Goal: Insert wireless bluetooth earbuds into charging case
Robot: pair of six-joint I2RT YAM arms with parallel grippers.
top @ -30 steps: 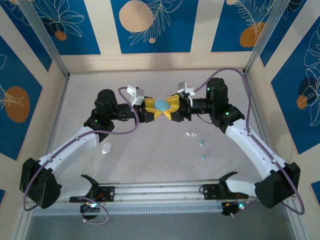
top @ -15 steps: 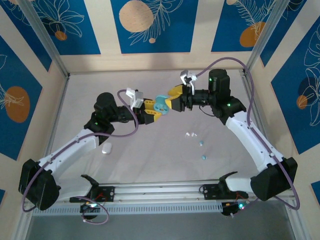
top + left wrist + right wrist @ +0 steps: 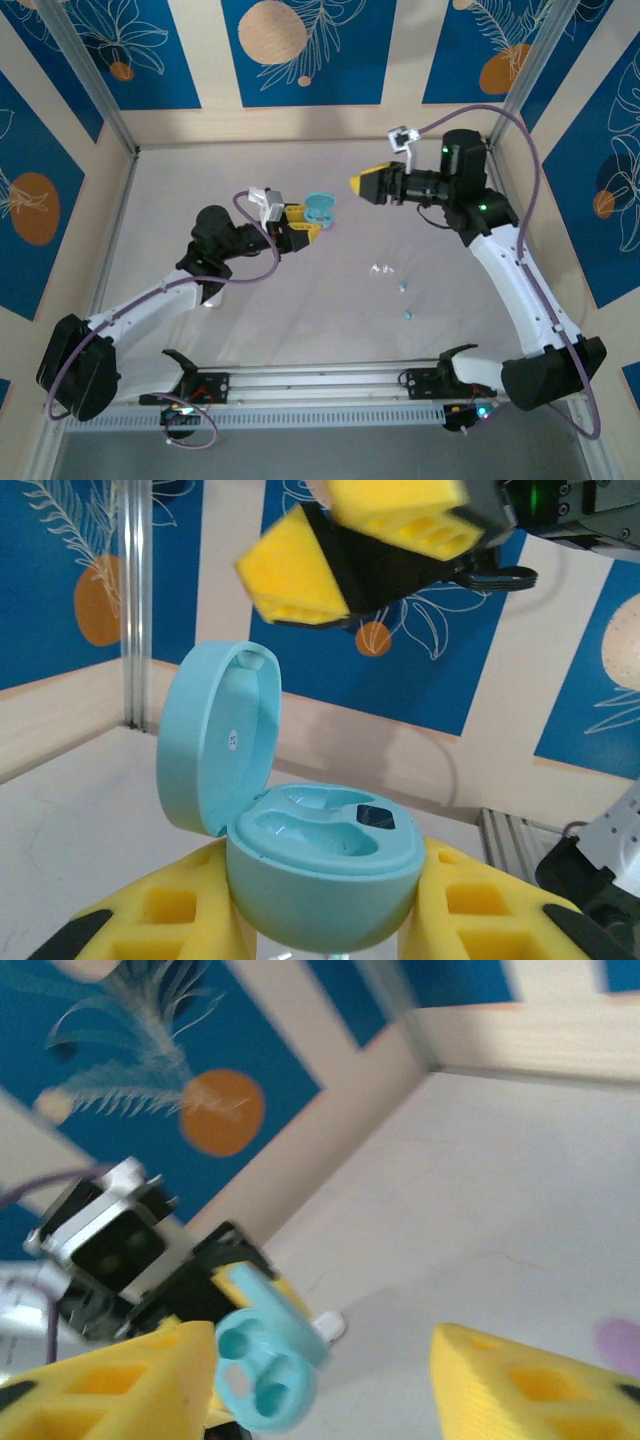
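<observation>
top view, left end effector (image 3: 303, 226): pressed in on the teal charging case (image 3: 320, 210), which sits between its yellow fingers toward the back middle of the desk (image 3: 300, 330).
top view, lid (image 3: 319, 201): swung open.
top view, right end effector (image 3: 366, 184): to the right of the case, apart from it, gripping nothing.
top view, earbuds: the white earbuds (image 3: 381, 269) lie close together on the desk right of centre. a teal earbud (image 3: 403, 287) lies just nearer the arm bases and the other teal earbud (image 3: 408, 314) nearer still. all are well apart from the case.
left wrist view, left end effector (image 3: 322, 915): a yellow finger (image 3: 170, 915) on each side of the case body, both touching it.
left wrist view, case: lid stands upright on the left. two moulded wells (image 3: 300, 830) face up, with a small dark patch between them at the case's edge.
left wrist view, right end effector (image 3: 350, 545): above and behind the case, clear of it.
right wrist view, right end effector (image 3: 322, 1375): fingers spread wide with nothing between them. the open case (image 3: 262, 1365) shows beyond the gap, blurred.
</observation>
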